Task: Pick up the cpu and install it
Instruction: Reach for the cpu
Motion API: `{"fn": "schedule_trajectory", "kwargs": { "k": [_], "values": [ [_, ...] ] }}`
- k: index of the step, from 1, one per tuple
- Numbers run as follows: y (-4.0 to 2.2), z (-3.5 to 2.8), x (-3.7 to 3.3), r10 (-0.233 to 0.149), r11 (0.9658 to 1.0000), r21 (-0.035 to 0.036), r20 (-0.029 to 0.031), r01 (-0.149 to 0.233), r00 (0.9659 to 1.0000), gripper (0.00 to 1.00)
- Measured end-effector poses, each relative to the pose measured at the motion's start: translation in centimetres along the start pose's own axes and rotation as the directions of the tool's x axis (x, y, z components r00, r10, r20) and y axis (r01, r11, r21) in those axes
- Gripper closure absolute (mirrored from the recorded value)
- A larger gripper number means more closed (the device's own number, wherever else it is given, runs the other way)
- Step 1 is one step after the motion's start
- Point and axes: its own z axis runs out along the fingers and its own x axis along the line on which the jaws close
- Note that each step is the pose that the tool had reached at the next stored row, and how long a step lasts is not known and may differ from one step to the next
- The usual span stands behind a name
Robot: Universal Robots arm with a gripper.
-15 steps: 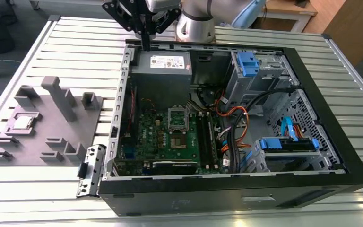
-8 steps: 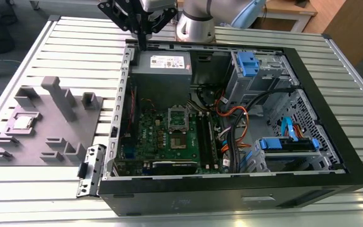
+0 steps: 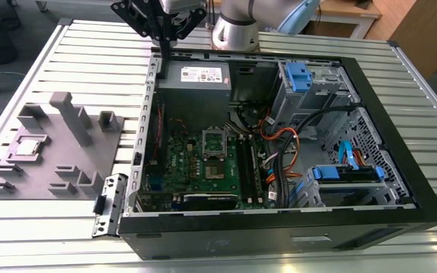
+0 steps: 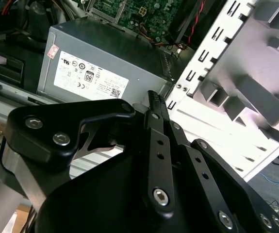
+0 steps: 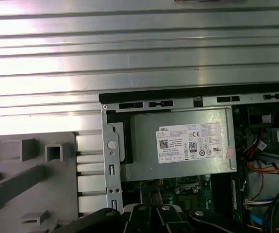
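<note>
The cpu (image 3: 27, 147) is a small pale square chip lying flat in a recess of the grey holder block (image 3: 55, 151), on the exterior view's left. My gripper (image 3: 164, 43) hangs high over the far left corner of the open computer case (image 3: 279, 224), well away from the cpu. Its black fingers (image 4: 153, 104) are shut together with nothing between them. The green circuit board (image 3: 203, 165) lies on the case floor, with a silver socket frame (image 3: 213, 139) on it. In the first wrist view the fingers (image 5: 151, 213) sit above the case's edge.
A grey power supply (image 3: 196, 77) fills the case's far corner just below the gripper. Orange and black cables (image 3: 287, 142) and blue drive brackets (image 3: 340, 170) crowd the case on the exterior view's right. The case and holder rest on a ribbed metal table (image 3: 66, 51).
</note>
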Motion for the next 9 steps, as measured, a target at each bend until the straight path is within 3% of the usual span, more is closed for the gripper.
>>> {"fn": "schedule_trajectory", "kwargs": {
  "k": [9],
  "values": [
    [-0.08, -0.04, 1.06, 0.000, 1.0000, -0.0003, 0.0042, 0.000, 1.0000, 0.89]
  ]
}}
